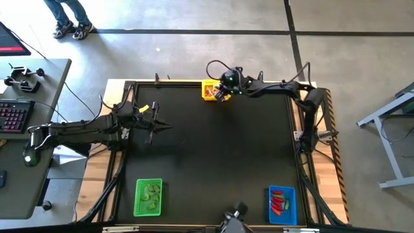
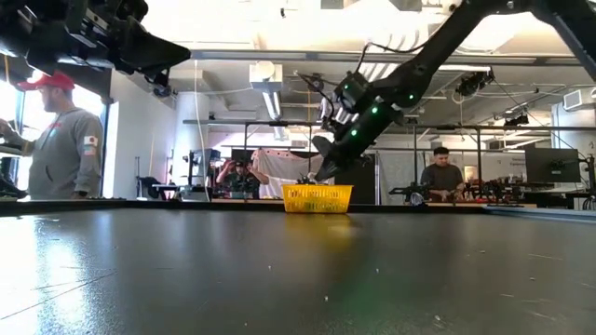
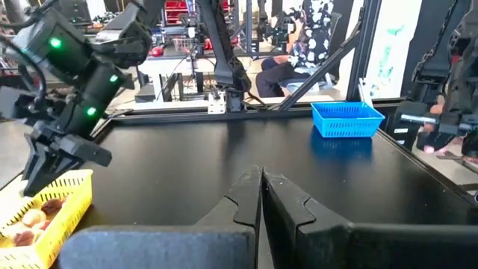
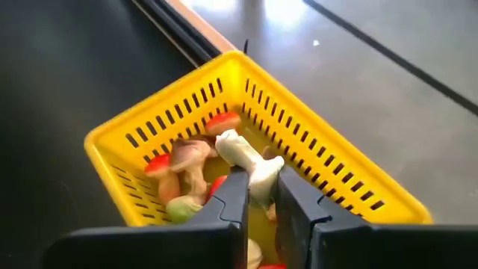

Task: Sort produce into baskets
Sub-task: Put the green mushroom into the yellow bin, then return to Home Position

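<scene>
Black tabletop [image 1: 213,155] carries three mesh baskets. Yellow basket [image 4: 246,142] at far edge: holds whitish-tan and red-capped mushroom pieces [image 4: 190,168]. Green basket [image 1: 148,197] at near-left corner: green pieces. Blue basket [image 1: 281,204] at near-right corner: red and green pieces. Right claw [image 4: 260,196] over yellow basket, clamped on whitish piece [image 4: 250,166]. Left claw [image 3: 261,196] above left side of tabletop, fingers together, empty. No legible writing.

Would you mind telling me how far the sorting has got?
Nearly done: green pieces lie in the green mesh basket, red ones in the blue mesh basket. The right gripper holds a whitish mushroom-shaped piece over the yellow mesh basket. No loose pieces show on the table.
</scene>
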You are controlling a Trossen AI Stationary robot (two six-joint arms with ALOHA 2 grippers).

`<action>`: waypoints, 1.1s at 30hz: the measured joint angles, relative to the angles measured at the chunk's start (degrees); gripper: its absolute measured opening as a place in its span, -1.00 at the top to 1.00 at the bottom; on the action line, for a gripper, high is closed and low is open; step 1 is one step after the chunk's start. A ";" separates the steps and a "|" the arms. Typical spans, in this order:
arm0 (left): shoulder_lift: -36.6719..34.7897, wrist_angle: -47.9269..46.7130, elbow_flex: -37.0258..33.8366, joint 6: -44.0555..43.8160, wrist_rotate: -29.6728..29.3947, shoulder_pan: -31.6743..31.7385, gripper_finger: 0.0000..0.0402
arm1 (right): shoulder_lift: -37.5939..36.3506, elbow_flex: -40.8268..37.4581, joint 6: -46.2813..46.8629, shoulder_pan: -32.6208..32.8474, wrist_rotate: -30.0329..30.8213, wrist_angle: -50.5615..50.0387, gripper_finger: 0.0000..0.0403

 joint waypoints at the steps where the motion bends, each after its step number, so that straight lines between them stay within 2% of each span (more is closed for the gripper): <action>1: 0.00 -0.05 0.00 0.00 -0.03 0.00 1.00 | 0.66 0.52 -0.08 -0.29 -0.72 -0.28 0.85; 6: 0.00 -0.07 0.00 -0.02 -0.63 0.00 1.00 | 3.02 1.73 1.42 -0.63 -1.66 -1.19 0.73; 15: 0.00 0.15 -0.08 1.36 -1.69 0.00 1.00 | 2.65 1.86 2.20 -0.61 -0.46 -0.68 0.34; 18: -0.04 7.32 -3.26 0.98 -3.90 0.09 1.00 | 2.18 1.86 2.91 -0.61 0.92 -1.02 0.25; 22: -0.09 14.84 -7.69 -1.72 -4.01 0.99 1.00 | 1.13 1.80 3.71 -0.43 3.46 -1.45 0.21; 26: -1.08 14.69 -9.52 -3.15 -3.99 1.11 1.00 | -1.36 0.47 2.09 1.64 4.16 -1.41 0.36; 31: -3.08 14.70 -10.32 -3.60 -3.99 1.11 1.00 | -5.65 -6.59 -0.31 6.40 6.19 3.70 0.86; 33: -3.78 14.86 -10.32 -3.17 -4.00 1.11 1.00 | -7.59 -11.74 -0.96 8.04 6.65 9.25 0.96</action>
